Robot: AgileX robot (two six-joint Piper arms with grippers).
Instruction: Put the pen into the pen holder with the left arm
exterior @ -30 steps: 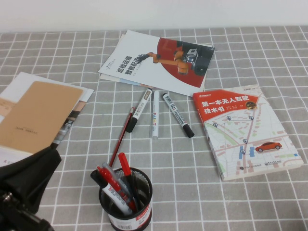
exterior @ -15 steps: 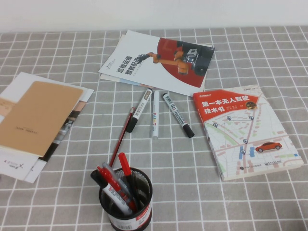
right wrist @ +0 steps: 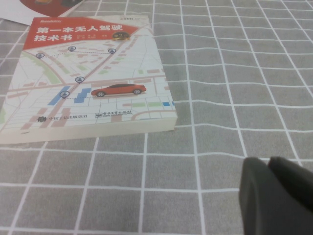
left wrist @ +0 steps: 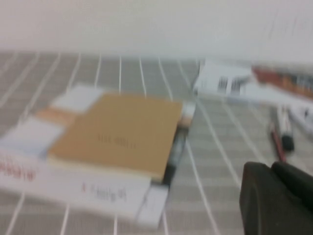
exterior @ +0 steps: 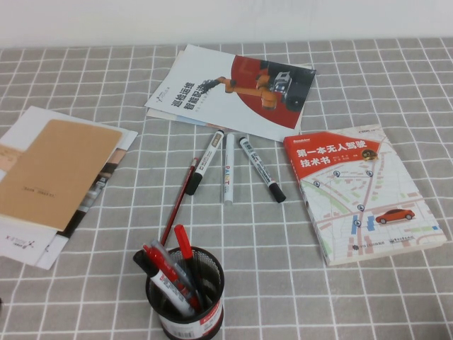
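High view takes in a counter (exterior: 396,78) under a grey cloth with a white grid, and no arm shows in it. Largest on it is a book with a red title band and a street-map cover (exterior: 361,195) on the robot's right; a brown-covered notebook on a stack of papers (exterior: 53,177) sits at the left edge, and a booklet picturing an orange robot arm (exterior: 233,91) lies at the far middle. Near the front edge stands the pen holder (exterior: 186,294), a round black mesh cup with a white and red band at its base. The pen (exterior: 170,273) is inside it among other pens, its long axis steeply tilted, the bright red cap end sticking up over the rim toward the robot's left and far side, the barrel running down into the cup. Beyond the cup lie three white markers (exterior: 228,168) fanned out, and a thin dark red stick pen (exterior: 179,202) beside them. The left gripper (left wrist: 279,200) hangs above the counter close to the brown notebook, fingers clenched on nothing. The right gripper (right wrist: 276,196) hovers over bare cloth beside the map book; its fingers are clenched on nothing.
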